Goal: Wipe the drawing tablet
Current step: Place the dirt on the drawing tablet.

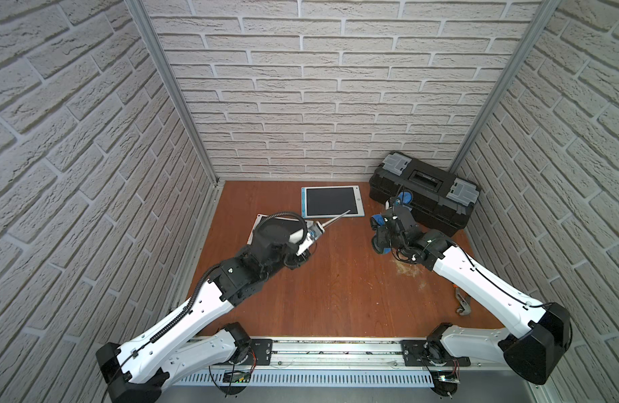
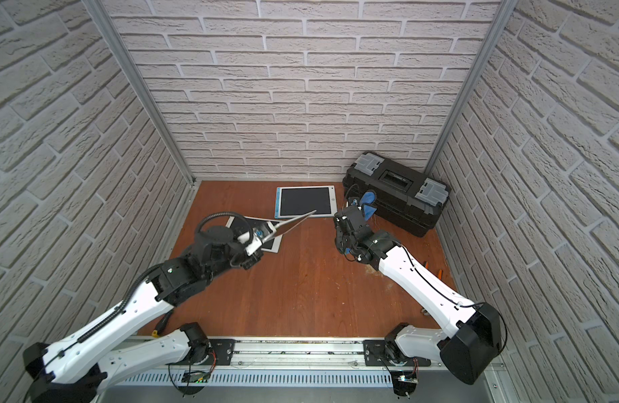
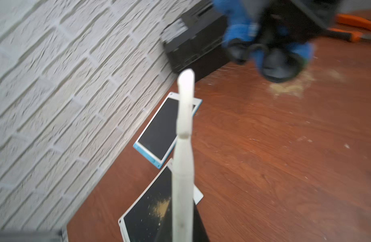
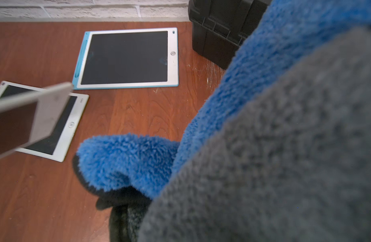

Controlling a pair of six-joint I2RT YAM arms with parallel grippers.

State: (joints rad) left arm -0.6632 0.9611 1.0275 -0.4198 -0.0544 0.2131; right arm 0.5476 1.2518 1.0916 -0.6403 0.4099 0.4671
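L gripper (image 1: 313,237) was clamped on one end of held tablet (image 2: 290,225). The tablet hung tilted in the air over the table's (image 1: 336,296) left-centre, free end pointing toward blue tablet (image 1: 330,201). It showed nearly edge-on in both top views. R wrist view showed pale back + dark face, no surface detail readable. R gripper (image 1: 388,223) was closed on cloth (image 4: 128,159), blue pile w/ grey back, just in front of toolbox (image 1: 423,193) and apart from held tablet. Cloth was held clear of table. White tablet (image 4: 69,125) lay flat below held tablet, w/ yellow dust (image 3: 161,206) on its screen. Blue tablet lay flat near back wall. Table centre + front were open. Toolbox filled back-right corner; pliers (image 1: 461,303) lay by right wall.
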